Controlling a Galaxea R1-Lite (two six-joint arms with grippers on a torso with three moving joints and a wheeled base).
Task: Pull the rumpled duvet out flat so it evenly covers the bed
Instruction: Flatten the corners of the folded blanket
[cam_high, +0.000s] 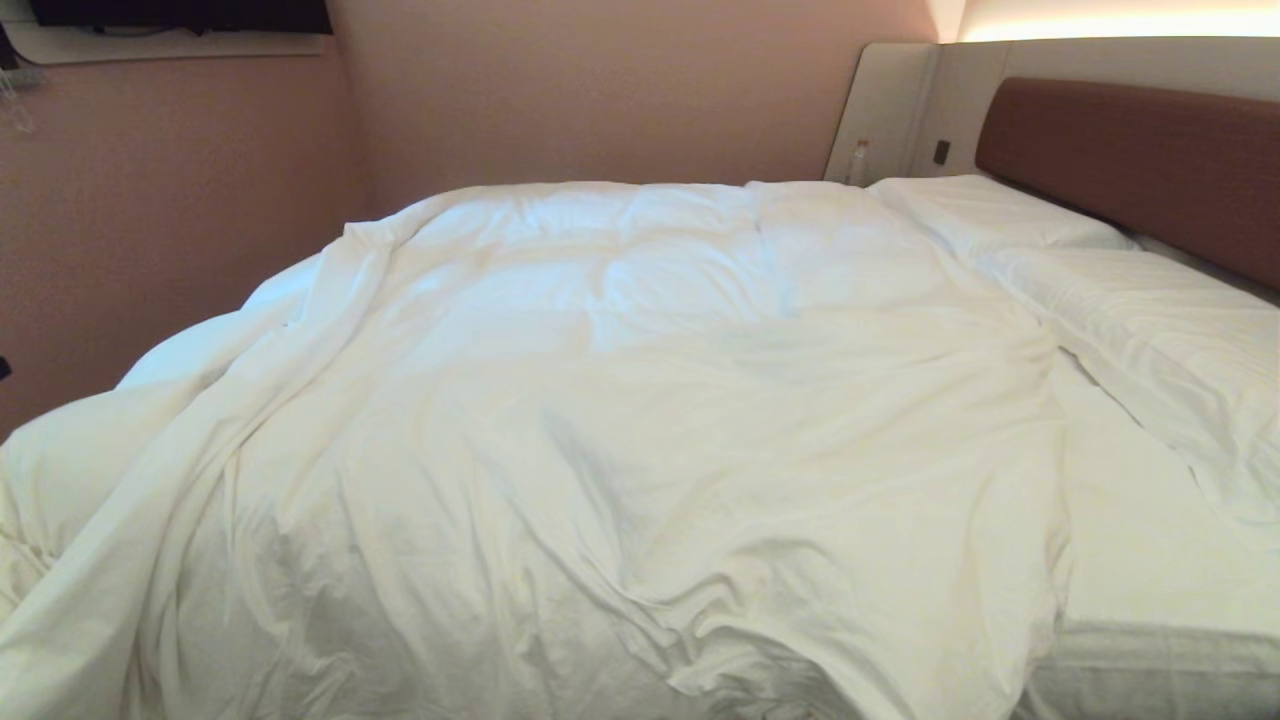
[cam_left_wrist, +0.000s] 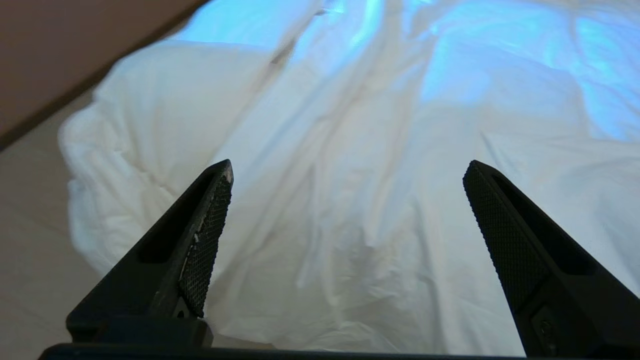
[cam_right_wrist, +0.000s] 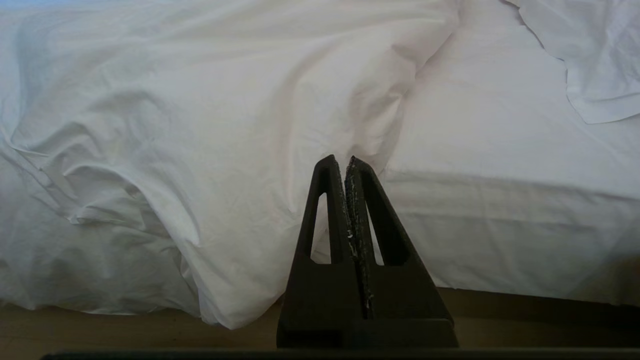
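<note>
Right gripper (cam_right_wrist: 346, 161): it sits low in front of the near side of the bed (cam_high: 1160, 640). The two fingers are pressed together and hold nothing. The tips point at the place where the edge of the duvet (cam_right_wrist: 200, 125) meets the bare sheet (cam_right_wrist: 500, 145).

Left gripper (cam_left_wrist: 347, 167): it hovers over the duvet (cam_left_wrist: 350, 200), near the corner of the bed that is closest to the pink wall (cam_left_wrist: 65, 45). The fingers (cam_left_wrist: 205, 245) stand wide apart and nothing is between them; only white cloth is seen below.

Duvet (cam_high: 600, 400): it lies on the bed and covers most of it, from the near side to the far side. It is wrinkled, with long folds running toward the near edge. At the near side it hangs over the bed edge and almost reaches the floor (cam_right_wrist: 100, 330). On the side of the pink wall it is bunched in a thick lump (cam_left_wrist: 150, 130).

Sheet (cam_high: 1140, 540): a bare strip of it shows between the duvet and the pillows.

Pillows (cam_high: 1150, 310): two white ones lie beside the duvet, against the brown headboard (cam_high: 1150, 160).

Headboard: it stands at the end of the bed beyond the pillows, with a beige panel (cam_high: 890, 110) next to it.

Bottle (cam_high: 858, 162): a small clear one stands by the beige panel, beyond the far corner of the bed.
</note>
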